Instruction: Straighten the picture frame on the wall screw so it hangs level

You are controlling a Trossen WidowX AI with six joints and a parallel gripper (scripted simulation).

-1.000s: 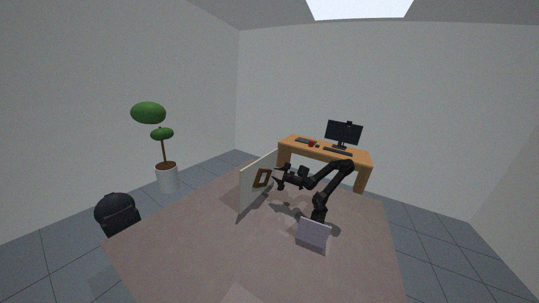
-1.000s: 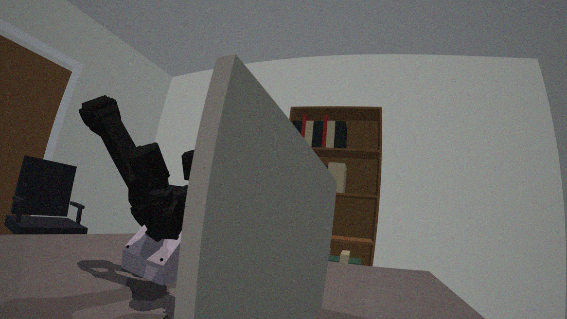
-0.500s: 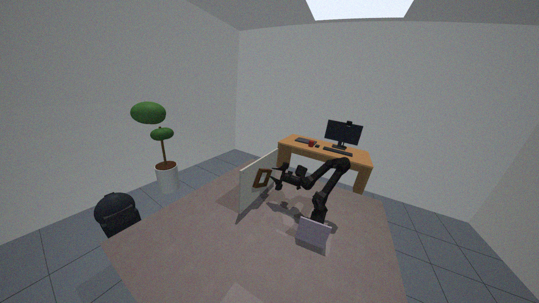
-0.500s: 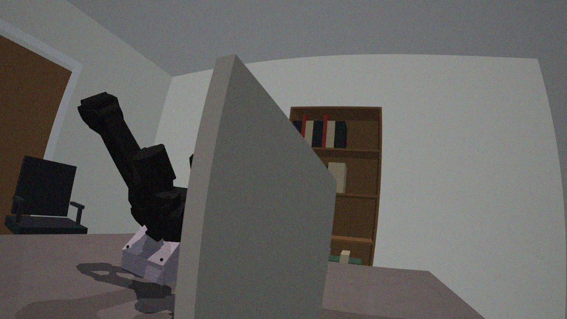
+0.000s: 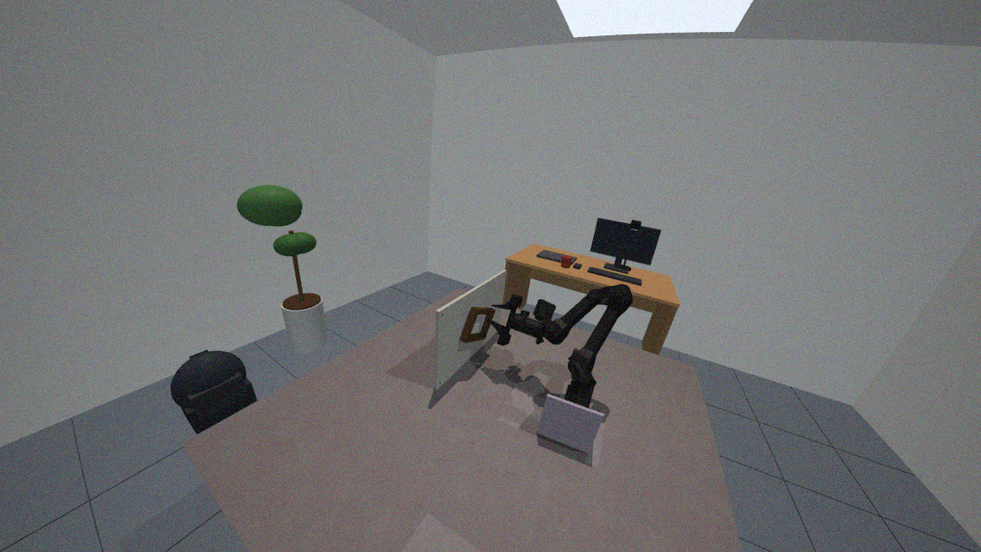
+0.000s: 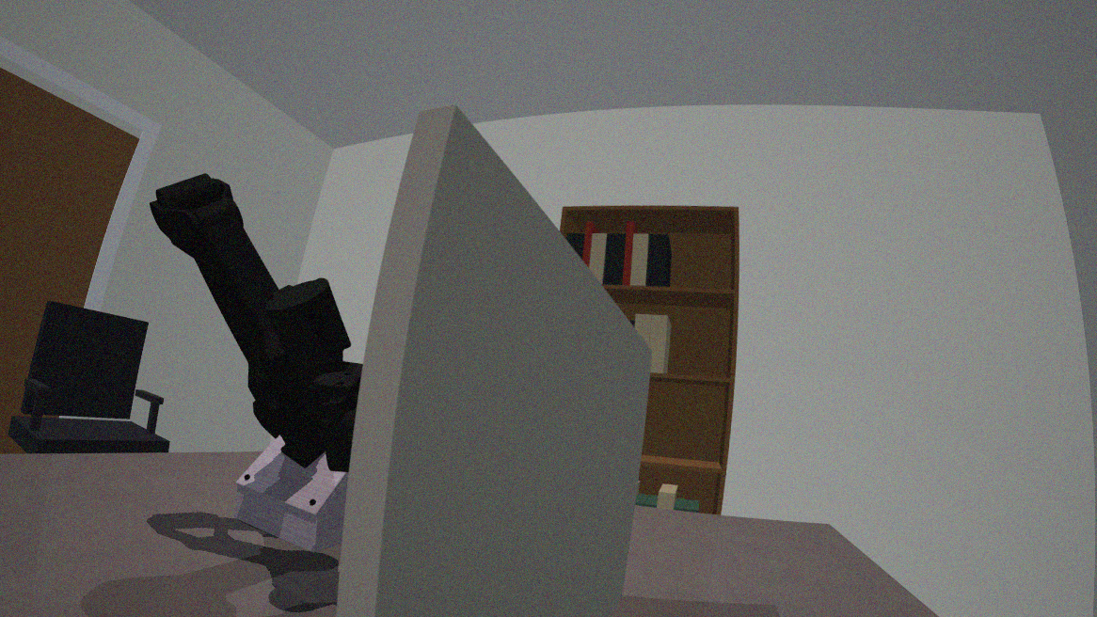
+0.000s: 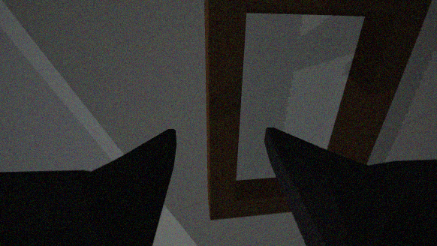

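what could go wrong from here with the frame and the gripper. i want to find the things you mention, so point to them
The gripper [image 5: 497,321] [image 7: 221,135] is open with only one finger over the picture frame [image 5: 466,337] [image 7: 225,112], so closing now might push it sideways rather than grip it. Both fingertips point at the upright panel [image 5: 449,350] [image 6: 506,383] [image 7: 143,75], so moving further in could knock it or the frame.
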